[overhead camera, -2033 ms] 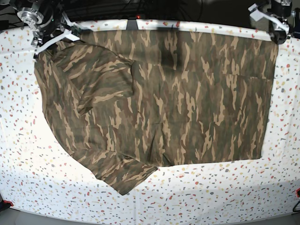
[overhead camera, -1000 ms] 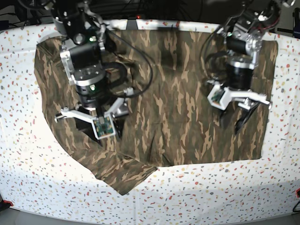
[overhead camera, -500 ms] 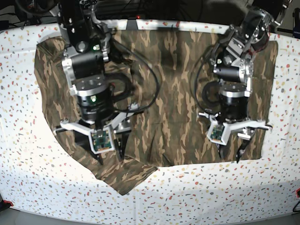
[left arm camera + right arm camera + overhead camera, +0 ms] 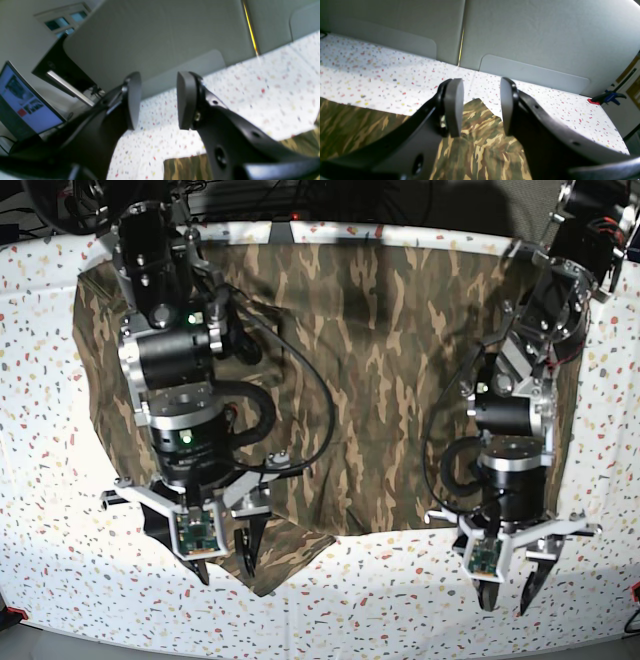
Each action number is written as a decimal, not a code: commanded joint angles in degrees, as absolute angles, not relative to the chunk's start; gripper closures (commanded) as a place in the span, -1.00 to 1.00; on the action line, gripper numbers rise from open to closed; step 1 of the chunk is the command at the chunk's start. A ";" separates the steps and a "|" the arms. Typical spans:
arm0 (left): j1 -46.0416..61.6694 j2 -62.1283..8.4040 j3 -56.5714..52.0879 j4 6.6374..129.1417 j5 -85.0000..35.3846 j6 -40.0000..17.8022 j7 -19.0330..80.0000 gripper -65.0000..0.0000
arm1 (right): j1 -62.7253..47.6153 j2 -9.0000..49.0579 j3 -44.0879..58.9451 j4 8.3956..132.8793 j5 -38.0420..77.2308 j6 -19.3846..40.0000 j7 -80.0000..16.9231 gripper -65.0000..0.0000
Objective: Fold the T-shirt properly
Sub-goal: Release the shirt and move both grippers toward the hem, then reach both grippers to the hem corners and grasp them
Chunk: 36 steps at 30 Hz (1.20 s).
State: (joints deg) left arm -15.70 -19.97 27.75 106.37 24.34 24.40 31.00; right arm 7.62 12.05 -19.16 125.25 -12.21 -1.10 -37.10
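The camouflage T-shirt (image 4: 380,380) lies spread flat on the speckled table, with one sleeve (image 4: 270,560) sticking out at the front left. My right gripper (image 4: 220,562) is open and empty, high above the shirt; the right wrist view shows the gripper (image 4: 480,107) with the sleeve (image 4: 480,147) beyond its fingers. My left gripper (image 4: 507,593) is open and empty, over bare table just past the shirt's front hem at the right. The left wrist view shows the gripper (image 4: 158,100) with the hem corner (image 4: 185,167) below it.
The white speckled table cover (image 4: 400,600) runs all round the shirt. Grey panels (image 4: 520,37) stand beyond the table's edge. A monitor (image 4: 22,105) stands off to one side. A red and blue clamp (image 4: 607,98) sits at a table corner.
Both arms have swung from the back corners out over the shirt toward the front edge. The grippers now point toward the front sleeve and the front hem. The shirt has not moved.
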 commanded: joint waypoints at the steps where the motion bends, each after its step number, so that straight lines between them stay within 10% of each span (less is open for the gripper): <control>1: -17.67 -20.71 27.35 107.35 25.19 24.75 30.65 0.29 | 8.58 12.08 -19.03 125.97 -12.80 -1.39 -36.23 0.24; 17: -25.30 -23.03 27.29 105.58 21.15 22.02 35.94 0.29 | 10.79 12.05 -18.13 123.94 -12.80 -1.34 -36.40 0.24; 36: -50.85 -23.07 26.98 63.68 6.70 14.28 30.37 0.29 | 38.54 12.36 -17.61 90.96 2.37 1.28 -40.07 0.24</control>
